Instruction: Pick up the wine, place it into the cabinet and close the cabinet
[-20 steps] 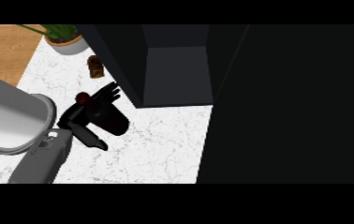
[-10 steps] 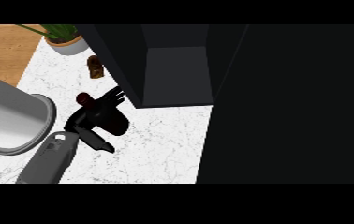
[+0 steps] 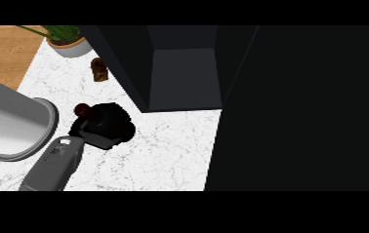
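Wine (image 3: 84, 109): dark red cap peeking out at the upper left of the left hand (image 3: 106, 125), body hidden under the curled black fingers. Grasping the bottle, by the look of it, fingers wrapped round it over the white counter (image 3: 166, 149). Standing or tilting, long axis not readable from this steep angle. Sitting just left of and below the open cabinet (image 3: 184, 76), whose dark mouth lies up and to the right of the hand. Judging the coming move as a carry toward that opening, up and rightward, past the cabinet's near front edge. Right hand not showing anywhere. Lying well apart at upper left: a small brown object (image 3: 98, 69) and a potted plant (image 3: 66, 41); a grey cylinder (image 3: 22, 127) sitting at the left edge.
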Robot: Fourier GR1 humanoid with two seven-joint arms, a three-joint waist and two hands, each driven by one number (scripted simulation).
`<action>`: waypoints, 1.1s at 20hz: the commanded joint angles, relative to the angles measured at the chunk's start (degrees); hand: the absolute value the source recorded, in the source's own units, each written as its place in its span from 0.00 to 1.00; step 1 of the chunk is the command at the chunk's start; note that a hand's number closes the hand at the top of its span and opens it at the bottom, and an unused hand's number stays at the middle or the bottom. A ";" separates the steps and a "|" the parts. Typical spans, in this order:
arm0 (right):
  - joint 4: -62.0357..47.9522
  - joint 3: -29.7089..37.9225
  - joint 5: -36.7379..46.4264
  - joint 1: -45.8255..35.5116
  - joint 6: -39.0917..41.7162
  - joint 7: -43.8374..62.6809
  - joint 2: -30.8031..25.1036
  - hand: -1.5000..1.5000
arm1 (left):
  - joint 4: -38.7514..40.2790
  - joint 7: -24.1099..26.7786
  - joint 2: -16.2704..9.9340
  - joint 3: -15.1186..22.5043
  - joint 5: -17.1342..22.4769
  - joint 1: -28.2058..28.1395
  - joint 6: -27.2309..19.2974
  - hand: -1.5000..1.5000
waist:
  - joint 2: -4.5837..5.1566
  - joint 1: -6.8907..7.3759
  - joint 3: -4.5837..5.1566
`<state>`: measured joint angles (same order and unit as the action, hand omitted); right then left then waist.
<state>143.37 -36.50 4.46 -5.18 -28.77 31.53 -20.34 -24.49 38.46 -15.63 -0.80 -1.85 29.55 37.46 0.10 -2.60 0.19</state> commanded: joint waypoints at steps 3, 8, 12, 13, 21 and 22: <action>7.63 -2.74 4.83 3.39 -1.72 1.79 -0.79 0.00 | 0.40 10.78 -1.24 1.20 -0.97 -1.07 6.50 1.00 | -0.05 0.25 0.04; 5.42 -0.06 1.86 4.50 -1.47 -1.65 -2.17 0.00 | -2.90 10.48 2.94 -4.87 4.34 -6.56 -11.29 1.00 | -0.47 2.19 -0.17; 9.73 1.93 0.87 5.35 -1.55 0.55 -4.26 0.00 | -6.95 13.82 5.80 -6.84 6.18 -14.18 -19.52 1.00 | -0.68 2.55 -0.19; 10.53 -1.21 4.20 6.71 -2.09 -0.26 -4.39 0.00 | -6.74 13.60 6.50 -6.31 5.72 -14.97 -20.11 1.00 | -0.66 1.99 -0.16; 10.04 -0.18 2.26 8.06 -2.22 -3.01 -5.88 0.00 | -26.41 2.35 9.84 -1.77 9.19 -22.50 -16.82 1.00 | -0.67 2.74 -0.29; 11.81 -0.14 1.98 10.25 -2.30 -2.33 -7.17 0.00 | -29.42 1.75 11.09 -1.29 9.70 -24.24 -17.67 1.00 | -0.73 2.61 -0.30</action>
<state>143.58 -36.56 4.08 0.09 -31.52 26.33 -24.67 -46.28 44.14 -6.93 -4.22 6.85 10.52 19.41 -0.76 -0.11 -0.19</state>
